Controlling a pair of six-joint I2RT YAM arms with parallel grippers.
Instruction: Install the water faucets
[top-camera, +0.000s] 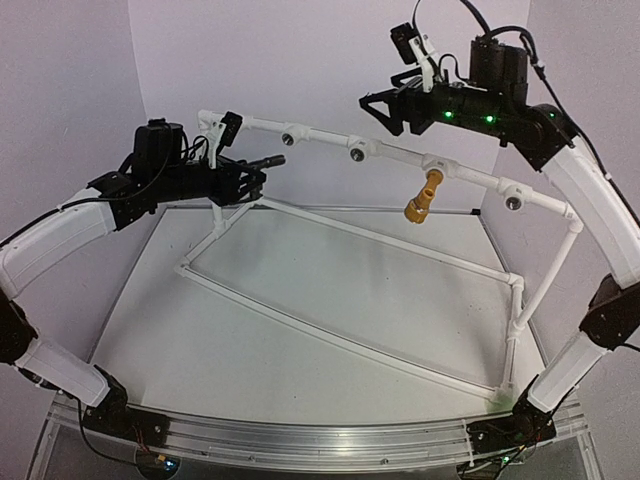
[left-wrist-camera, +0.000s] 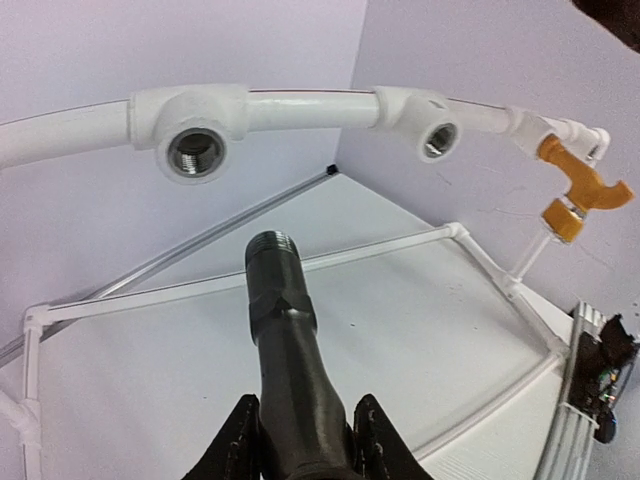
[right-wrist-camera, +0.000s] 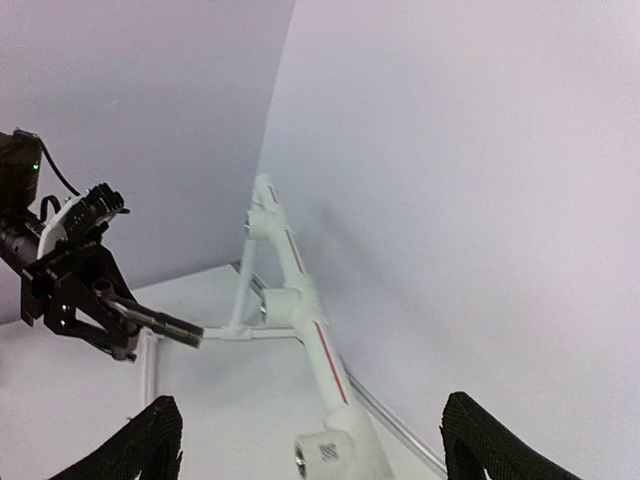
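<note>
Left side: the left gripper (top-camera: 250, 178) is raised above the table (top-camera: 300, 290), beside the left end of the white pipe frame (top-camera: 340, 332). Its fingers (left-wrist-camera: 238, 445) are pinched on the body of the black faucet (left-wrist-camera: 285, 330), one on each flank. The faucet lies roughly level, threaded end forward. That end points toward the first socket (left-wrist-camera: 195, 152) on the top rail (top-camera: 320, 138) but stands apart from it, a little below the opening.

Centre: the second socket (left-wrist-camera: 437, 138) has an open mouth with nothing fitted. At the next fitting along the rail, the brass faucet (top-camera: 424, 196) hangs downward at a slight tilt, joined to the rail at its top end.

Right side: the right gripper (top-camera: 380, 112) is held high above the rail, well apart from it. Its fingers (right-wrist-camera: 150, 440) are spread wide with nothing between them. A fourth socket (top-camera: 513, 201) sits near the rail's right end.
</note>
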